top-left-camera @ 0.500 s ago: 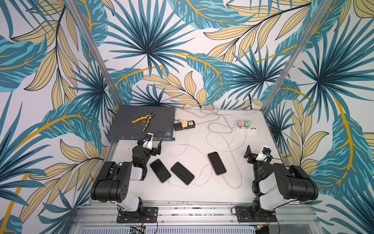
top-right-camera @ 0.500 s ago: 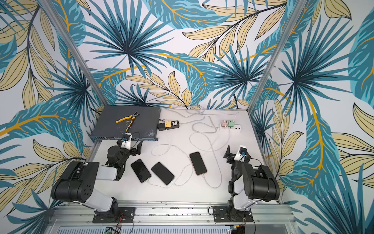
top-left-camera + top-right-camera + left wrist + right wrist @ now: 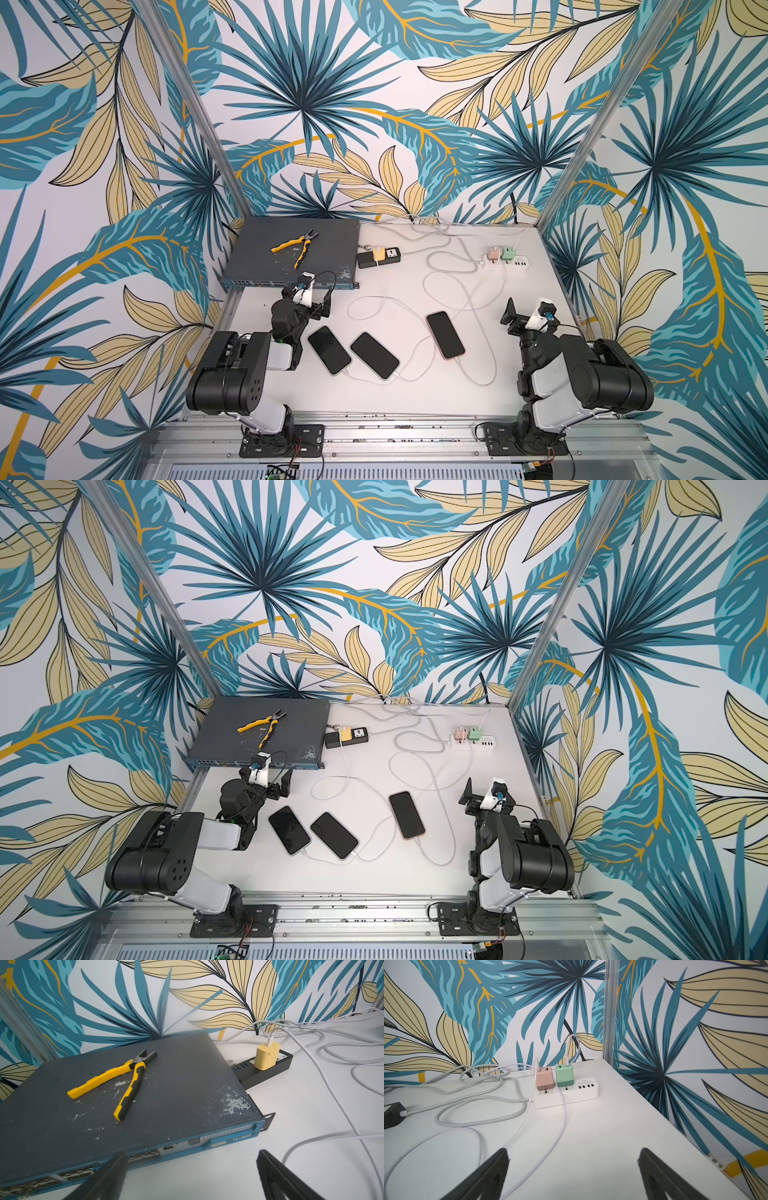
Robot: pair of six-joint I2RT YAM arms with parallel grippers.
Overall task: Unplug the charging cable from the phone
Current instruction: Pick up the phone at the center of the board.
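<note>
**A:** How far along is the unplugging?

**B:** Not started, by my reading. Three phones lie on the white table (image 3: 415,399) in front of the network switch (image 3: 332,253). There is the nearest phone (image 3: 329,350), the middle phone (image 3: 375,355) just beside it, and the third phone (image 3: 445,335) farther out. Each has a white charging cable (image 3: 565,1111) running to the end that points away from the switch. The plugs are too small to check, but none looks pulled free.

**A:** Which phone is the one meant?

**B:** I cannot tell, since all three appear connected.

**A:** And the grippers?

**B:** The left gripper (image 3: 191,1159) has its jaws spread wide with nothing between them. It hangs just off the switch's front edge and faces the switch. It is near the nearest phone but clear of it. The right gripper (image 3: 573,1153) is equally wide and empty. It sits well apart from the switch, beyond the third phone, and looks toward the white power strip (image 3: 566,1097). Neither gripper touches a phone or a cable.

**A:** So what is left?

**B:** I would say all of it. One arm still has to reach a phone and probably steady it. The other has to pinch the plug at the end away from the switch and draw it straight out. The slack loops between the phones could drag if a phone slides.
</note>
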